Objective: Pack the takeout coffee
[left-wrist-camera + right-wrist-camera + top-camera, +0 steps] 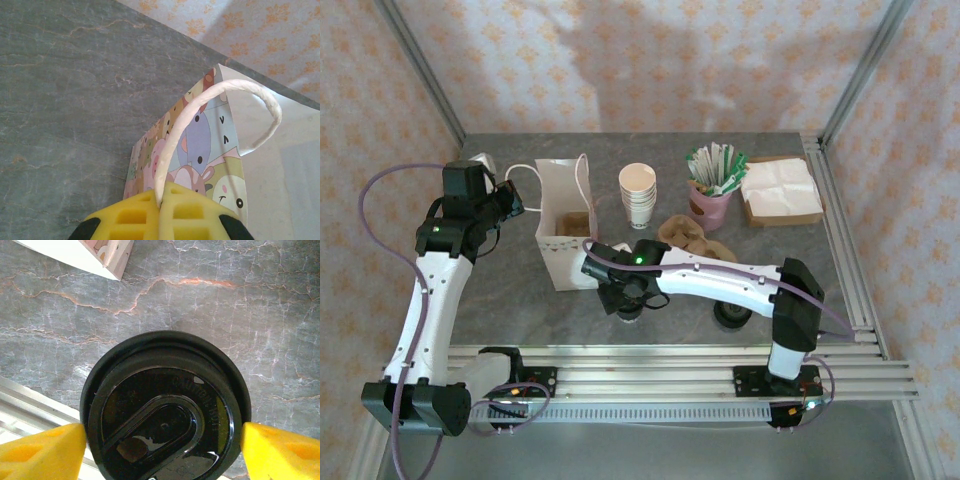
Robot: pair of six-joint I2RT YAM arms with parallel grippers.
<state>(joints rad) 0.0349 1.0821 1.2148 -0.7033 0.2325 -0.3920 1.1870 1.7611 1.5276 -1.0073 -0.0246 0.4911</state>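
Showing the takeout coffee (165, 415) from straight above, standing upright on the grey veined table (240, 300) near its front rail; wearing a round, glossy black plastic lid with a raised oval sip tab and embossed lettering, hiding the cup beneath; sitting just apart from the paper bag (75, 252) corner.

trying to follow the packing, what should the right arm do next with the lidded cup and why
Probably tighten the jaws of the right gripper on the takeout coffee. Its pads flank the black lid at the rim; whether they press yet is unclear. It stands on the table, and the left gripper pinches the bag handle.
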